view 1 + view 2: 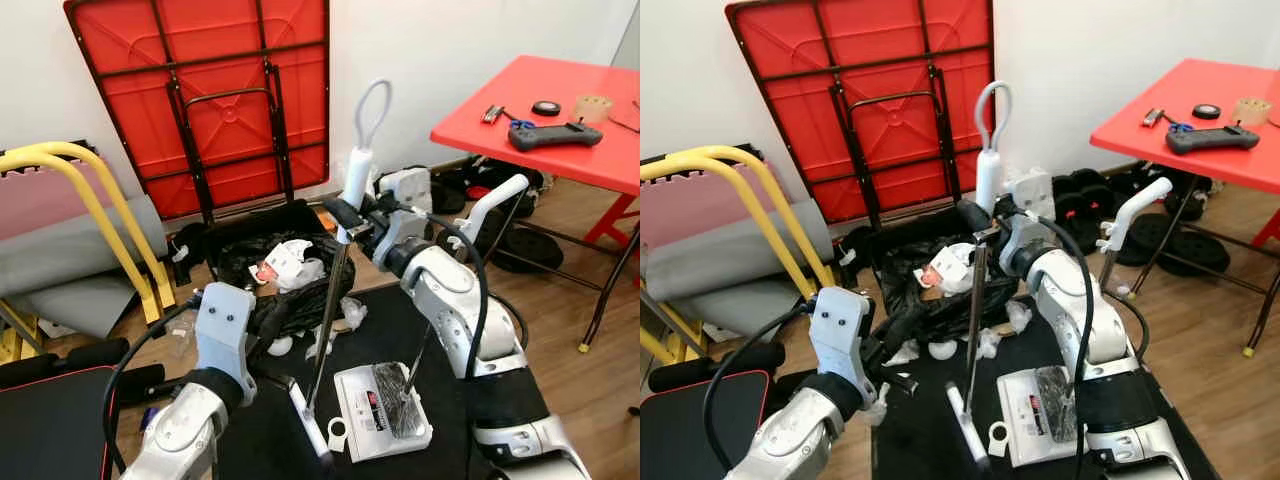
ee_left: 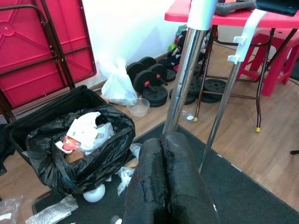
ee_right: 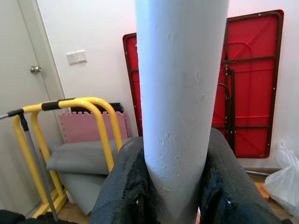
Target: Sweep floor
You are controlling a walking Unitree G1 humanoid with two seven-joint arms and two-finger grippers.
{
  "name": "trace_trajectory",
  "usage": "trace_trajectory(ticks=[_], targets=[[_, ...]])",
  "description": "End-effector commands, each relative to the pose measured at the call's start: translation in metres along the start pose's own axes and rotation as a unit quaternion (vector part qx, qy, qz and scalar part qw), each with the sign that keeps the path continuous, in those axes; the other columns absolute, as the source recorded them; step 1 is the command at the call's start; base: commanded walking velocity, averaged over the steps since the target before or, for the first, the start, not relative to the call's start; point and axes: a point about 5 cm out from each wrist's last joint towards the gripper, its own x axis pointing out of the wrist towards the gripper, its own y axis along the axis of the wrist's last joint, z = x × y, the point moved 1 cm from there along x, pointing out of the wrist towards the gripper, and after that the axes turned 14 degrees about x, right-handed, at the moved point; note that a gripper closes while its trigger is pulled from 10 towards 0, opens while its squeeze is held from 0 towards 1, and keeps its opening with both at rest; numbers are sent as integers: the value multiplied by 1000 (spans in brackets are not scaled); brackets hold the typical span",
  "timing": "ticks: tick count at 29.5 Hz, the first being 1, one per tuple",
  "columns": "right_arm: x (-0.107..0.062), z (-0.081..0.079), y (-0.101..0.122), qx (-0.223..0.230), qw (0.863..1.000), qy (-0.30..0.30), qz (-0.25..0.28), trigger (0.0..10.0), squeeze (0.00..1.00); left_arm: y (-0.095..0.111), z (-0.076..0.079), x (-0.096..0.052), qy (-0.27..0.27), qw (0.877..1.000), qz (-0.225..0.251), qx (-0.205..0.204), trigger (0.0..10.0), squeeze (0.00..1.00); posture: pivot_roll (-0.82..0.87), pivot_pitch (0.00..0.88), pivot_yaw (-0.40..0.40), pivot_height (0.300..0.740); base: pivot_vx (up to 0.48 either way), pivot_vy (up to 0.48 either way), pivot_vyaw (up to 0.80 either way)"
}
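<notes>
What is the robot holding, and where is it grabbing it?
The right hand holds the broom by the white grip near the top of its pole. The left hand is shut, with nothing between its fingers.

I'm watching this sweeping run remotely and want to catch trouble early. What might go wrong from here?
The right gripper clamps the broom handle high up, so the low end may swing wide and knock the dustpan or its pole.

The full trash bag sits close by; a stroke might snag it and spill paper.

The left gripper is shut beside the broom's metal shaft, not holding it, so control may be weak.
</notes>
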Motion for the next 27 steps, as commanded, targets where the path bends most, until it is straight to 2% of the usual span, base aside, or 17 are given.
trace_trajectory(ticks=[1,7,10,11,15,16,17,18,20,21,23,26,27], targets=[[-1,0,7,10,1000,1,24,10000,0,3,6,-3,-43,999,7,4,10000,0,-62,100,16,740,0,0,0],[-2,-1,8,14,1000,1,26,10000,0,5,5,-5,-40,999,9,11,10000,0,-54,126,17,740,0,0,0],[-2,-2,8,13,1000,4,26,10000,0,7,3,-6,-30,999,11,16,10000,0,-53,133,17,740,0,0,0],[-2,-3,8,10,1000,7,26,10000,0,9,-4,-5,-10,1000,15,22,10000,0,-52,146,15,740,0,0,0],[-2,-3,8,10,1000,7,26,10000,0,9,-4,-5,-10,1000,15,22,10000,0,-52,146,15,740,0,0,0],[-2,-4,7,5,1000,8,26,10000,0,10,-12,-4,8,1000,17,25,10000,0,-53,151,13,740,0,0,0],[-3,-1,6,-9,1000,5,24,10000,0,11,-30,-2,50,997,18,49,10000,0,-55,155,13,740,0,0,0],[-3,-1,6,-9,1000,5,24,10000,0,11,-30,-2,50,997,18,49,10000,0,-55,155,13,740,0,0,0],[-4,3,7,-12,1000,-1,26,10000,0,9,-47,-1,81,993,9,91,10000,0,-57,165,16,740,0,0,0],[-4,3,7,-12,1000,-1,26,10000,0,9,-47,-1,81,993,9,91,10000,0,-57,165,16,740,0,0,0],[-4,4,8,-10,1000,-5,30,10000,0,5,-59,0,99,988,-2,114,10000,0,-57,167,15,740,0,0,0],[-4,4,8,-9,999,-5,31,10000,0,4,-62,-1,104,988,-5,117,10000,0,-57,169,16,740,0,0,0],[-3,4,10,-2,999,-6,36,10000,0,4,-64,1,84,990,-2,116,10000,0,-67,215,25,740,0,0,0]])
